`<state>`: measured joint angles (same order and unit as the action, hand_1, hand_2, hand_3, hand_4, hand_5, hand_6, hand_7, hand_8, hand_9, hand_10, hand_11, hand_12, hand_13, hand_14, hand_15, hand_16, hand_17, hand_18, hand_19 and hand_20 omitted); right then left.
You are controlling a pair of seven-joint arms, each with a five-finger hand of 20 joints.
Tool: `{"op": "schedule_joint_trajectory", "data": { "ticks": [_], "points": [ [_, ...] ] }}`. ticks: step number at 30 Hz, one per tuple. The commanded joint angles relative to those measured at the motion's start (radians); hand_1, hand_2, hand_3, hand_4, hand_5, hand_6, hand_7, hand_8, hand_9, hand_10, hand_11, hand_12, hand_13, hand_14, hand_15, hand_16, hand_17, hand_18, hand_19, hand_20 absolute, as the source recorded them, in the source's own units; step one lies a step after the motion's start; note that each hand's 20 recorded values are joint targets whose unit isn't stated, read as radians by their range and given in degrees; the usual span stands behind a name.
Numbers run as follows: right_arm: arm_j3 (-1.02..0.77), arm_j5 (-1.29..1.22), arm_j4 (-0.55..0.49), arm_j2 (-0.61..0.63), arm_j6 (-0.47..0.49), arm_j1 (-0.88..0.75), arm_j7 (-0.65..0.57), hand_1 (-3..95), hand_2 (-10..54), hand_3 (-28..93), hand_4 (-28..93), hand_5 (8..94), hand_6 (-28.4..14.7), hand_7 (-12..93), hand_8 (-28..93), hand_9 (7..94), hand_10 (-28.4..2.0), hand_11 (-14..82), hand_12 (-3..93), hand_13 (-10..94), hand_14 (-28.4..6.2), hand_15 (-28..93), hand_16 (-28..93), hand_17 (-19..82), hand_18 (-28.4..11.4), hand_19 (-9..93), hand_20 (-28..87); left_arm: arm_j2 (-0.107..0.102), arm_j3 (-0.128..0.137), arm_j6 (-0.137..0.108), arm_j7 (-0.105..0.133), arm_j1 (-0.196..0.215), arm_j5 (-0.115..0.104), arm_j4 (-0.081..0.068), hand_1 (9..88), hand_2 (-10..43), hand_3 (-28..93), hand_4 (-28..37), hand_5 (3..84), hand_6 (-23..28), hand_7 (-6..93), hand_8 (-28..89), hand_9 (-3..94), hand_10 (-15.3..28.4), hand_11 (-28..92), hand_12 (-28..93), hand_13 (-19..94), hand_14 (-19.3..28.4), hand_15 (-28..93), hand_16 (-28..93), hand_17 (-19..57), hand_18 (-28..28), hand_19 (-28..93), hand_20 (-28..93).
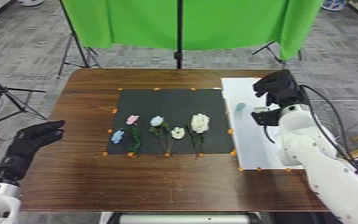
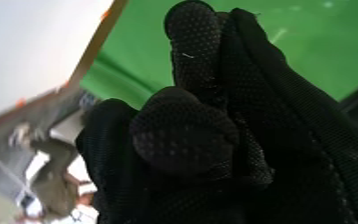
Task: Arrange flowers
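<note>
As seen from the head, the left hand [image 1: 31, 145] lies at the left edge of the brown table [image 1: 87, 185], its arm coming up from the bottom corner and the glove slanting forward and a little to the right, palm shape long and loose, with the fingers straight and relaxed. Across from it, the right arm [image 1: 313, 155] runs forward and leftward from the bottom right corner, bringing the right hand [image 1: 284, 90] over the white sheet [image 1: 255, 152] on the right side of the table; whether that hand is open or closed on something, I cannot tell. Just beside it, to its left, shows 1 small pale blue-green thing [image 1: 239, 106], too small to name. On the dark mat [image 1: 171, 102], well apart from both hands, 5 flowers lie spread in a loose row: 1 blue flower [image 1: 118, 136], 1 pink flower [image 1: 132, 119], 1 pale blue flower [image 1: 157, 121], 1 small white flower [image 1: 177, 132] and 1 large white flower [image 1: 199, 122] at the right end. In the right wrist view, the right hand [image 2: 291, 135] stands up before the green cloth [image 2: 318, 50], the white sheet farther off.
</note>
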<state>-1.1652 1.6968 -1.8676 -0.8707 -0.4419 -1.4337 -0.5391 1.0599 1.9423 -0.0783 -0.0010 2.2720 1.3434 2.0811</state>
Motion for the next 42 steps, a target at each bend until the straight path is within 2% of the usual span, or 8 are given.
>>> {"op": "schedule_joint_trajectory", "data": {
  "ticks": [1,6,13,18,31,38,40,42],
  "points": [
    [0.095,0.190,0.008,-0.052,-0.012,-0.090,0.034,63.1,-9.5,58,-18,80.8,-1.5,20,9,92.3,-8.6,10.8,45.5,92,-0.6,58,39,65,-12.6,93,54,0.005,0.009,0.018,-0.004,0.014,0.000,-0.001,40.9,6.7,64,-15.0,48.1,4.9,13.5,-7,45.0,13.3,23,12,39,17.2,24,-1,13.4,13.0,17,23],
    [0.104,0.390,0.029,-0.019,0.083,-0.056,0.033,58.4,-9.5,58,-16,77.4,-0.5,22,9,88.4,-8.5,12.4,47.1,89,-1.7,60,39,62,-13.8,93,56,0.003,0.006,0.015,0.000,0.009,0.003,-0.003,40.9,6.7,65,-14.9,48.1,4.9,13.4,-7,45.0,13.4,23,12,39,17.2,24,-1,13.5,13.0,17,23],
    [0.135,0.665,0.006,0.038,0.130,-0.042,0.002,37.6,-9.5,68,-16,61.9,-0.1,18,-8,67.1,-15.9,31.8,31.3,80,-6.4,66,39,56,-16.6,93,57,0.011,0.008,0.013,0.001,0.018,0.003,0.000,40.9,6.7,65,-14.9,48.1,4.9,13.5,-7,45.0,13.4,23,12,39,17.2,24,-1,13.5,13.0,17,23],
    [0.171,0.719,0.028,0.056,0.263,-0.005,-0.026,32.9,-9.5,67,-15,58.8,-0.4,16,-8,64.6,-16.9,32.3,32.0,77,-8.2,68,39,54,-17.8,93,57,0.014,0.007,0.018,0.000,0.017,0.004,-0.001,40.9,6.6,65,-15.0,48.2,4.8,13.4,-7,45.0,13.4,23,12,39,17.1,24,-1,13.5,13.0,17,23],
    [0.265,0.713,0.148,0.045,0.334,0.045,-0.037,31.8,-9.5,66,-15,54.9,-0.3,13,-7,63.4,-17.7,30.0,31.2,76,-9.3,69,38,54,-18.4,93,55,0.019,0.011,0.022,-0.005,0.024,0.005,0.004,41.0,6.6,65,-15.0,48.1,4.9,13.5,-7,45.0,13.4,23,12,39,17.1,24,-1,13.5,13.0,17,23],
    [0.303,0.705,0.175,0.046,0.150,0.029,-0.001,41.9,-9.5,67,-17,61.9,1.2,18,-9,69.5,-14.0,33.4,31.2,80,-5.9,69,37,58,-16.0,93,57,0.017,0.013,0.027,-0.004,0.026,0.004,0.002,41.0,6.6,65,-15.0,48.2,4.9,13.4,-7,45.0,13.4,23,12,39,17.1,24,-1,13.4,13.0,17,23],
    [0.318,0.702,0.181,0.046,0.089,0.030,0.012,45.9,-9.5,66,-19,64.5,1.5,20,-8,73.5,-12.2,29.1,38.7,82,-5.1,69,37,58,-15.5,93,57,0.016,0.012,0.028,-0.003,0.023,0.005,0.001,41.1,6.6,65,-15.0,48.1,4.8,13.5,-7,45.0,13.3,23,12,39,17.1,24,-1,13.5,13.0,17,23],
    [0.325,0.690,0.182,0.042,0.042,0.030,0.020,54.6,-9.5,58,-18,70.0,0.7,21,7,81.1,-9.8,19.7,47.8,84,-3.7,68,37,61,-14.9,93,59,0.015,0.012,0.029,-0.004,0.022,0.004,0.000,41.2,6.7,64,-15.1,48.1,4.8,13.5,-7,45.0,13.3,23,12,39,17.1,24,-1,13.4,13.0,17,23]
  ]
}}
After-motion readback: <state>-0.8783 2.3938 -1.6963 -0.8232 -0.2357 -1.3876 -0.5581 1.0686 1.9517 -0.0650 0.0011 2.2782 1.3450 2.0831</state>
